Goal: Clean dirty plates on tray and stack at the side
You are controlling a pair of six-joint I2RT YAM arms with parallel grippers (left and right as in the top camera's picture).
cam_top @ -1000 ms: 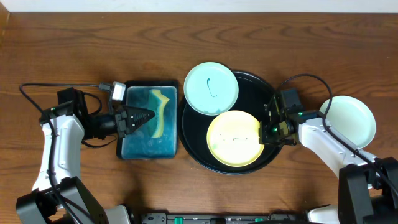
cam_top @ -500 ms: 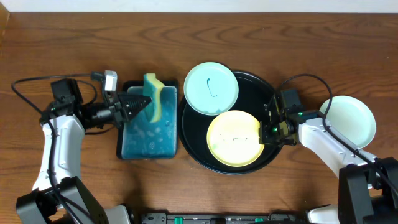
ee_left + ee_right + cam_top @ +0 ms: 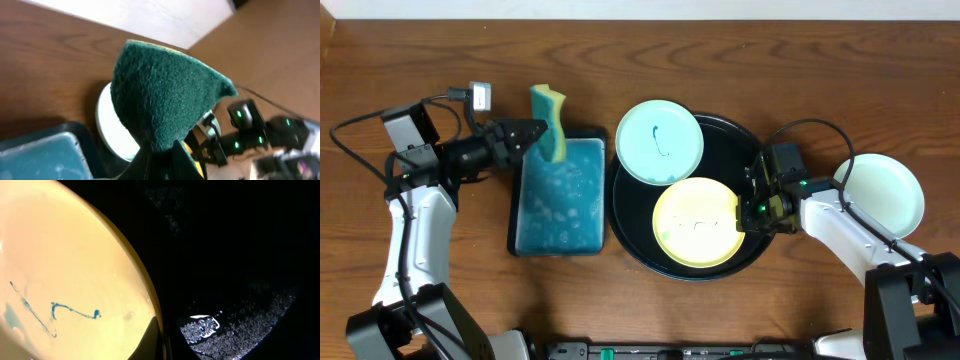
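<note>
Our left claw (image 3: 535,133) pinches the sponge (image 3: 550,118) left of the tray (image 3: 745,140), above the water basin (image 3: 560,200). Our right claw (image 3: 745,212) grips the yellow plate (image 3: 695,222) inside the tray. That plate and the smeared mint plate (image 3: 660,142) need wiping. The clean mint plate (image 3: 885,195), right of the tray, looks done.

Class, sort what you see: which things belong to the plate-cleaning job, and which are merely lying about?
Job: smeared mint plate; yellow plate; mint plate on table; tray; sponge; water basin.
Lying about: arm cable.
</note>
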